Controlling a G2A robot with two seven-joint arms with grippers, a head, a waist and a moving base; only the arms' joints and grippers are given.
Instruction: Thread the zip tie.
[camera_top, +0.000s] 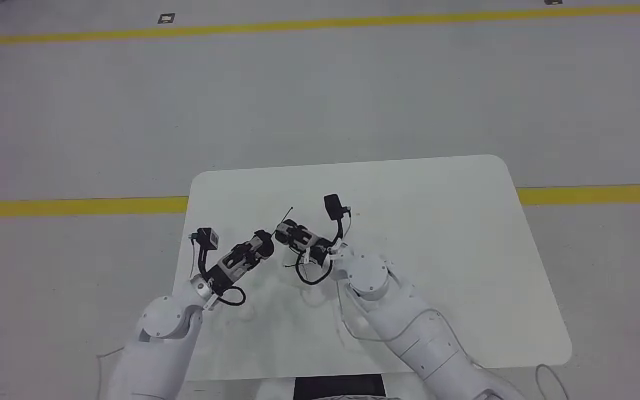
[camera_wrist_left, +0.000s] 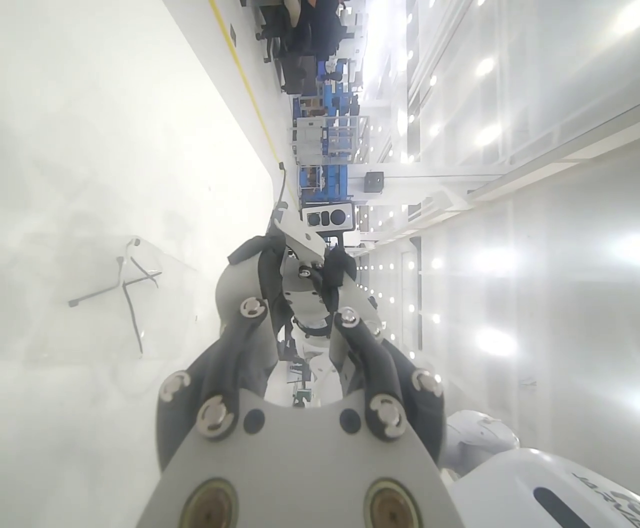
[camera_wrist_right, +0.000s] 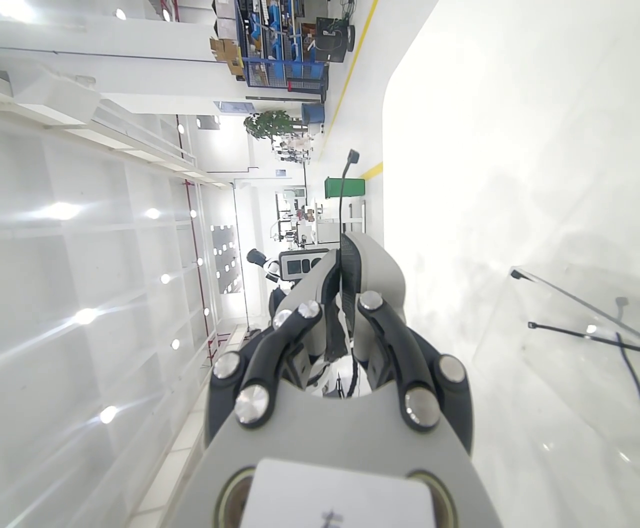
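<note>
Both arms meet tip to tip over the left part of the table (camera_top: 470, 200). Your right gripper (camera_wrist_right: 345, 245) has its fingers pressed together on the zip tie (camera_wrist_right: 343, 200). The strap runs straight out along them, with the square head at the free end, pointing away from the robot. Its lower length is hidden between the fingers. Your left gripper (camera_wrist_left: 297, 255) stands spread, close in front of the right one. Farther off, a clear tray (camera_wrist_left: 165, 300) holds spare ties (camera_wrist_left: 131, 305), hard to count.
</note>
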